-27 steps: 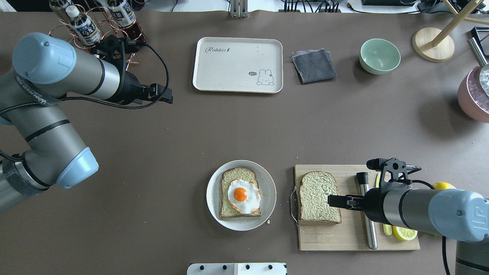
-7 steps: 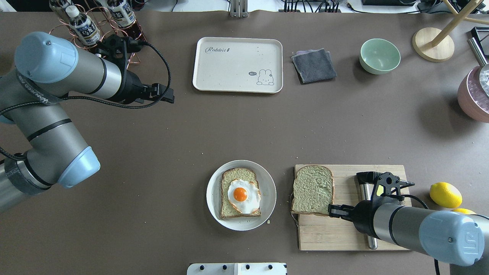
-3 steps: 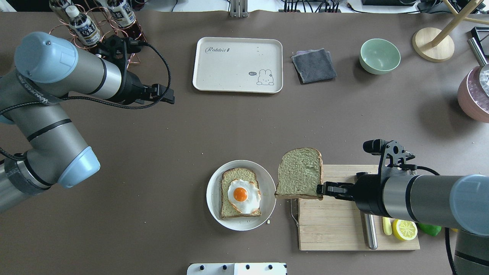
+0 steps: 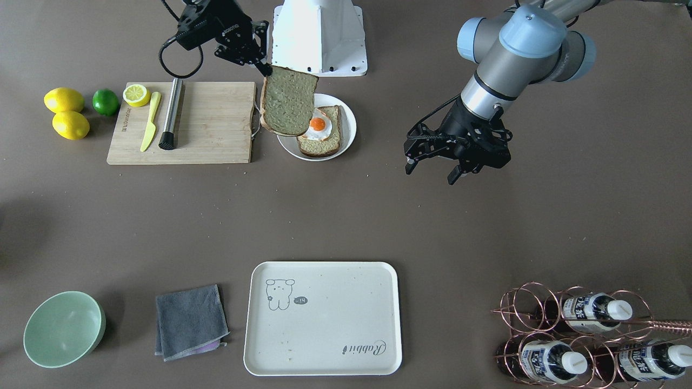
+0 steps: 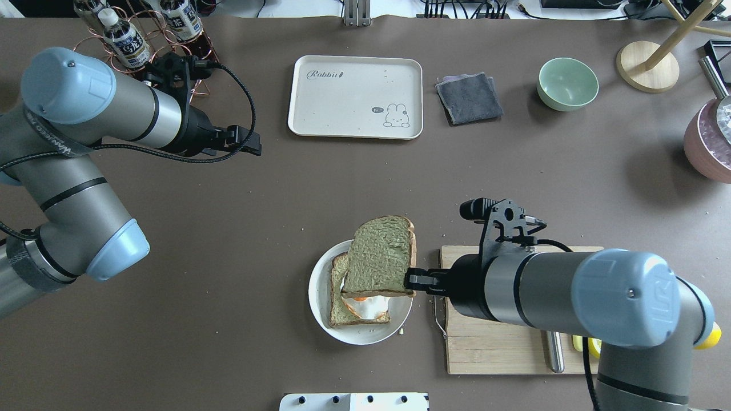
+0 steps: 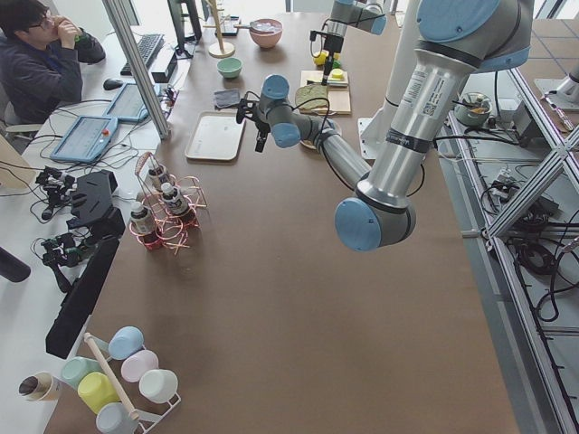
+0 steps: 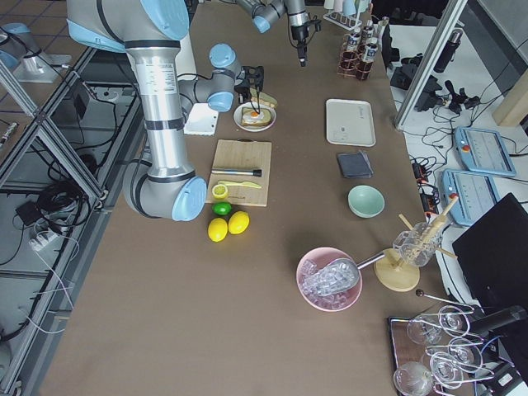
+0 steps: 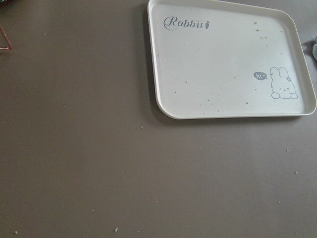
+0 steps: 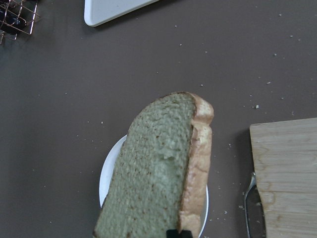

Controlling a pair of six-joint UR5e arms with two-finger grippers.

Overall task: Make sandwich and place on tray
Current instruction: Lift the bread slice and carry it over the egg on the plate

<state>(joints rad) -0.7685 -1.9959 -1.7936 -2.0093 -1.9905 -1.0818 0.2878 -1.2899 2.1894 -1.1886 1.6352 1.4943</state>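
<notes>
My right gripper [image 5: 412, 279] is shut on the edge of one bread slice [image 5: 380, 257] and holds it tilted in the air over the round white plate [image 5: 365, 339]. This slice takes up the lower middle of the right wrist view [image 9: 158, 173]. The other slice [image 5: 338, 311] lies on the plate with the fried egg [image 4: 318, 124] on it. From overhead the held slice partly hides the egg. The cream tray [image 5: 354, 97] lies bare at the far side, and shows in the left wrist view [image 8: 223, 64]. My left gripper [image 4: 430, 172] is open and empty, hovering left of the tray.
The wooden cutting board [image 4: 205, 121] right of the plate bears a metal rod [image 4: 172, 113], a yellow knife and a lemon half. Lemons and a lime [image 4: 105, 101] lie beside it. A grey cloth [image 5: 469, 98], a green bowl [image 5: 567, 84] and a bottle rack [image 5: 131, 40] stand at the far side.
My right gripper closed on the bread slice on the cutting board, lifted it and carried it left, to over the plate and egg. The left arm has hardly moved.
</notes>
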